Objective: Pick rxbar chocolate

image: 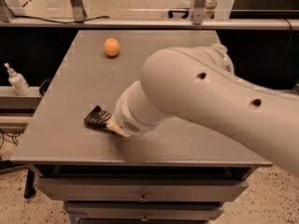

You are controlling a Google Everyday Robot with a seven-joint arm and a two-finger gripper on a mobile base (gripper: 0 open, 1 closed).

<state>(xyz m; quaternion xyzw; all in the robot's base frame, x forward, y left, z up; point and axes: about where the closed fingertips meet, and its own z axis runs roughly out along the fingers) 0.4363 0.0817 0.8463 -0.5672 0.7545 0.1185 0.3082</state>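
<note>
The rxbar chocolate (96, 118), a small flat black wrapped bar, is held in my gripper just above the grey table (65, 92) near its front left. Only its left part shows. Its right end is hidden behind my gripper (113, 125), which sits at the bar's right end, low over the table. My big beige arm (205, 97) comes in from the right and hides most of the gripper.
A round orange fruit (111, 46) lies at the back left of the table. A white pump bottle (17, 80) stands on a shelf off the table's left side. Drawers (140, 197) sit under the front edge. My arm covers the right half of the table.
</note>
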